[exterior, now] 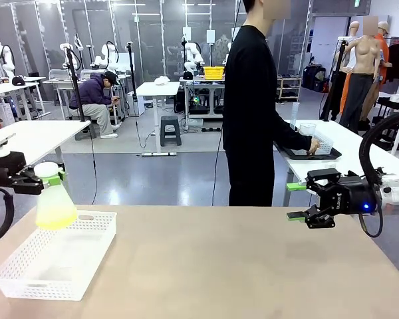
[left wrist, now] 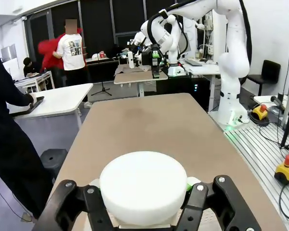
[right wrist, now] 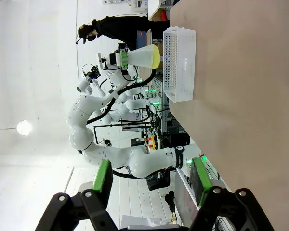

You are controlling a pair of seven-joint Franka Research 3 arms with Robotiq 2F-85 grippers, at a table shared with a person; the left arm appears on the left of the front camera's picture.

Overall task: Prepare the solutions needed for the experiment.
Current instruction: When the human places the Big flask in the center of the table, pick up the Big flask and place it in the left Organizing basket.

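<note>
A translucent conical flask (exterior: 54, 199) with a white round cap (exterior: 46, 169) hangs upright over the white mesh basket (exterior: 26, 287) at the table's left. The solutions (exterior: 55, 216) glow pale yellow in its bottom. My left gripper (exterior: 48, 179) is shut on the flask's neck just under the cap. In the left wrist view the cap (left wrist: 142, 185) sits between the black fingers of the left gripper (left wrist: 142, 192). My right gripper (exterior: 295, 201) hovers open above the table's right side, nothing between its green pads (right wrist: 103, 175). The right wrist view shows the flask (right wrist: 139, 57) and basket (right wrist: 180, 62) far off.
The brown table (exterior: 239, 266) stretches bare between the basket and the right gripper. A person (exterior: 249, 113) in black stands at the far edge, turned toward a white side table (exterior: 359, 143), one hand on a black tray with a clear container (exterior: 316, 136).
</note>
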